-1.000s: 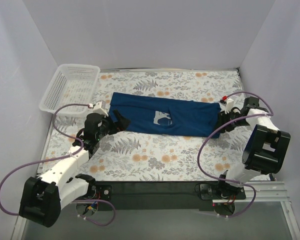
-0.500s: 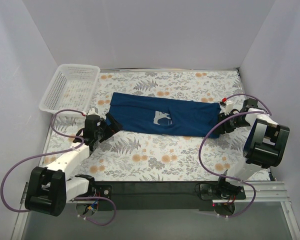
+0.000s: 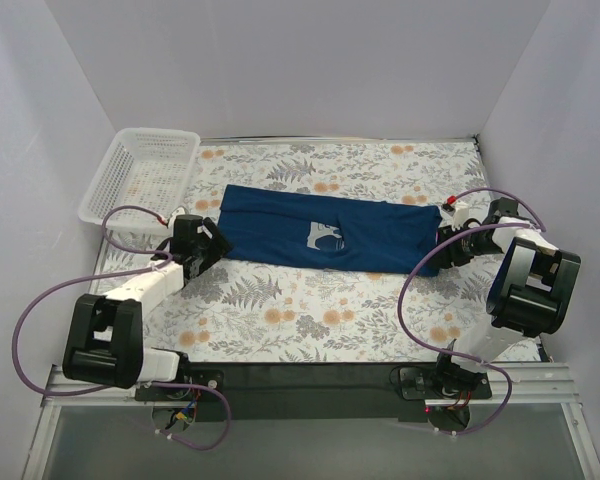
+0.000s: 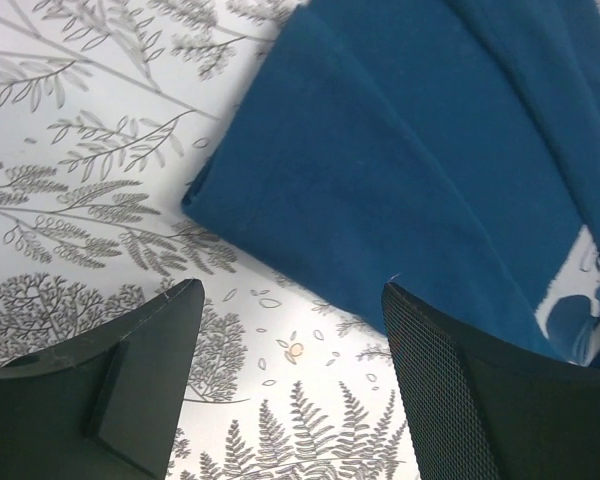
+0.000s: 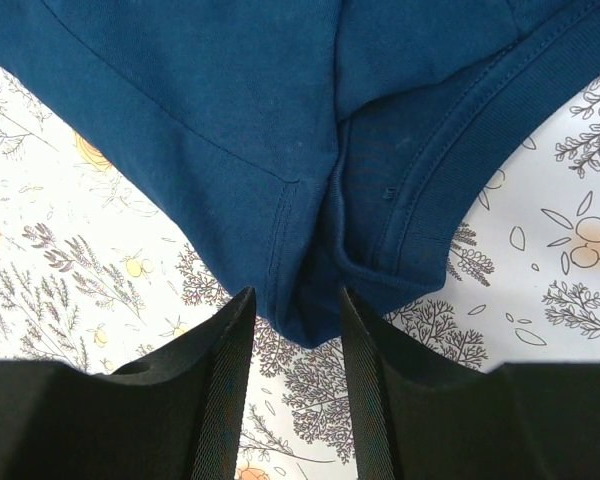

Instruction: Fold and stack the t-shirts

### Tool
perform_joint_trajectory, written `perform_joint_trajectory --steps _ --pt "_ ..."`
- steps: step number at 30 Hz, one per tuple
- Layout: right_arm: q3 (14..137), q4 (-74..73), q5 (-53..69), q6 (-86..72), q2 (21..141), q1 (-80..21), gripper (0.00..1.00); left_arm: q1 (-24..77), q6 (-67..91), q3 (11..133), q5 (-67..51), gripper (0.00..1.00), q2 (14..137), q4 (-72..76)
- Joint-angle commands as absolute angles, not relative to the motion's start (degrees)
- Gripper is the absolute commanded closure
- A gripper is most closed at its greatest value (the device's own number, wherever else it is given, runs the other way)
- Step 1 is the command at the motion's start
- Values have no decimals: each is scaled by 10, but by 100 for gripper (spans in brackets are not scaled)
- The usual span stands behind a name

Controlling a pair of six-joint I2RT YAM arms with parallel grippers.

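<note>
Across the middle of the table [image 3: 280, 320]: the shirt [image 3: 325, 232]. The left gripper [image 4: 292, 293], open and empty just short of the shirt's corner, may catch only the top layer. The right gripper [image 5: 296, 295] is part open at the opposite end, and an uneven pull would skew the fold. The shirt is dark blue, folded into a long band, pale graphic up.

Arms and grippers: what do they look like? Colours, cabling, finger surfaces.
The left arm and the right arm both have white links and boxy black joint housings. A thin purple cable loops loosely along each arm. The left gripper and the right gripper carry broad matte black fingers, and a fine dotted texture shows on one inner face.
</note>
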State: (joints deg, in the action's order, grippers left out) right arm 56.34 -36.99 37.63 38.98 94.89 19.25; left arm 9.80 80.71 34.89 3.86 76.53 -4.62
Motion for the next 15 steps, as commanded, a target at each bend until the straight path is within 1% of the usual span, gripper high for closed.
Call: perform_joint_trajectory --steps 1,6,8,10,11,13,15 --pt "557 -361 389 392 936 199 61 94 821 359 76 34 768 -74" --pt "557 -361 390 391 940 200 61 92 827 365 97 34 792 -77" --pt "557 -363 391 390 940 201 61 91 829 370 101 39 809 -77" --pt "555 -363 393 389 938 201 61 89 831 375 100 41 819 -75" --pt "555 -365 393 391 934 202 61 86 833 375 99 45 821 -69" --pt "553 -367 396 394 930 204 61 84 833 373 93 49 822 -62" --pt "552 -372 398 396 926 206 61 80 831 373 89 56 825 -55"
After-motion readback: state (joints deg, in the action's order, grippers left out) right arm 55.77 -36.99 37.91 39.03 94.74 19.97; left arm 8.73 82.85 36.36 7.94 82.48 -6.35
